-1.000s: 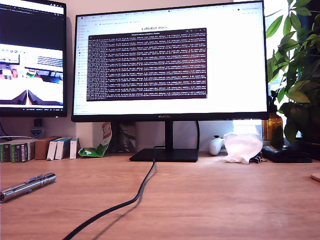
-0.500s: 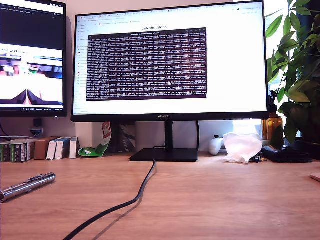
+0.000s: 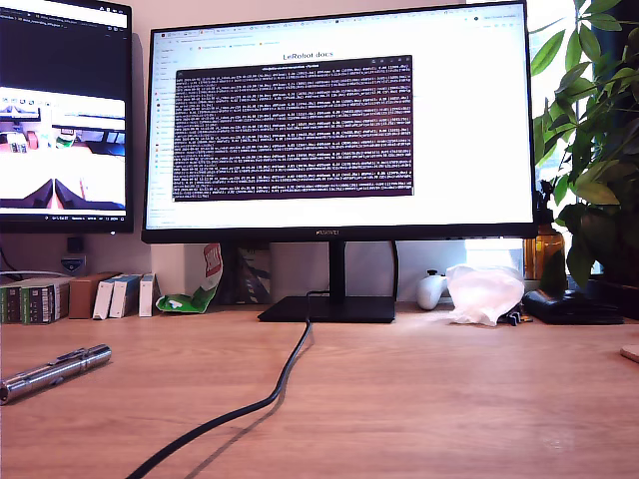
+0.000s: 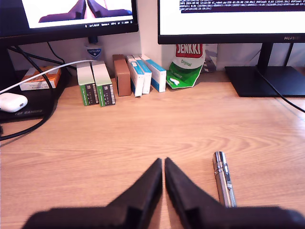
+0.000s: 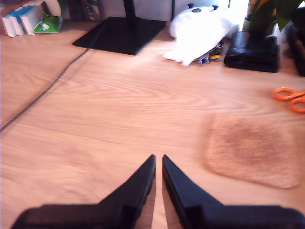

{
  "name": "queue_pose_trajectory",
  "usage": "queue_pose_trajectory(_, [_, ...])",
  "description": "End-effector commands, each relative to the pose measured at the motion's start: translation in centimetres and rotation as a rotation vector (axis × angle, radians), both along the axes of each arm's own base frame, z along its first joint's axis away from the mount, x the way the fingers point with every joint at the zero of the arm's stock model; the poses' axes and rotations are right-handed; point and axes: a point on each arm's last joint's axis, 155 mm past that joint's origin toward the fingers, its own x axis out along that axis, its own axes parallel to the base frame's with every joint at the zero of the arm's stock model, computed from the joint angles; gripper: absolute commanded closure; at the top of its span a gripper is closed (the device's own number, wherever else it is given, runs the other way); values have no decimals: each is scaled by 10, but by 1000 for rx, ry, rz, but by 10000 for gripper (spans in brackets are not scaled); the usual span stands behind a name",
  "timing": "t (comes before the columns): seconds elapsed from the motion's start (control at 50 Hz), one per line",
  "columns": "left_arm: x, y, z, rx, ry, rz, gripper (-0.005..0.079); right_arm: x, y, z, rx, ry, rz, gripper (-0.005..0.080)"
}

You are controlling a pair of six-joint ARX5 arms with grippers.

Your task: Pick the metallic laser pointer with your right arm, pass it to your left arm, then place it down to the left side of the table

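The metallic laser pointer point(image 3: 55, 371) lies flat on the wooden table point(image 3: 429, 399) at the exterior view's left edge, a slim silver barrel with ring grooves. In the first wrist view the laser pointer point(image 4: 223, 179) rests just beside my first gripper point(image 4: 163, 161), whose black pointed fingers are shut with nothing between them and do not touch it. My second gripper point(image 5: 158, 157) is also shut on nothing, above bare wood. No arm shows in the exterior view.
A black cable point(image 3: 270, 394) runs from the monitor stand point(image 3: 327, 309) toward the front edge. Small boxes point(image 4: 119, 78) line the back wall. A cork mat point(image 5: 252, 150), orange scissors point(image 5: 290, 98) and a white bag point(image 5: 200, 31) lie near my second gripper. A plant point(image 3: 594, 120) stands at the exterior view's right.
The laser pointer and the cable lie where they were. Only the pictures on the two screens have changed.
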Motion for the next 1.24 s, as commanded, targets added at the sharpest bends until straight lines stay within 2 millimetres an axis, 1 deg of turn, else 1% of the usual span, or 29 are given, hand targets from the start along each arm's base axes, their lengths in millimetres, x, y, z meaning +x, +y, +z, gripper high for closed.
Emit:
queue_pose_trajectory(0.0, [0,0,-18,8,35,-1,756,2,-4,-7,-28,3,-15,717])
queue_pose_trajectory(0.32, [0,0,-18,8,34,-1,756,2,-5,-5,-36,-7,-15,717])
queue_pose_trajectory(0.38, [0,0,-18,8,34,-1,756,6,-2,6,-29,-56,-3,717])
queue_pose_trajectory(0.48, [0,0,-18,8,34,-1,756,14,2,38,-19,-188,15,717])
queue_pose_trajectory(0.52, [0,0,-18,8,34,-1,756,16,2,46,-17,-222,13,717])
queue_pose_trajectory(0.56, [0,0,-18,8,34,-1,756,16,2,50,-17,-238,11,717])
queue_pose_trajectory(0.62, [0,0,-18,8,34,-1,756,17,0,48,-21,-235,2,717])
queue_pose_trajectory(0.82, [0,0,-18,8,35,-1,756,26,-2,30,-21,-252,-14,717])
queue_pose_trajectory(0.86, [0,0,-18,8,34,-1,756,29,-2,32,-5,-285,-17,717])
queue_pose_trajectory(1.0, [0,0,-18,8,34,-1,756,30,-2,42,-1,-329,-18,717])
queue_pose_trajectory(1.08, [0,0,-18,8,34,-1,756,30,-2,43,2,-329,-18,717])
queue_pose_trajectory(1.18, [0,0,-18,8,34,-1,756,29,-2,34,11,-291,-21,717])
queue_pose_trajectory(1.2, [0,0,-18,8,34,-1,756,28,-2,27,19,-262,-24,717])
queue_pose_trajectory(1.22, [0,0,-18,8,34,-1,756,28,-2,26,19,-256,-24,717])
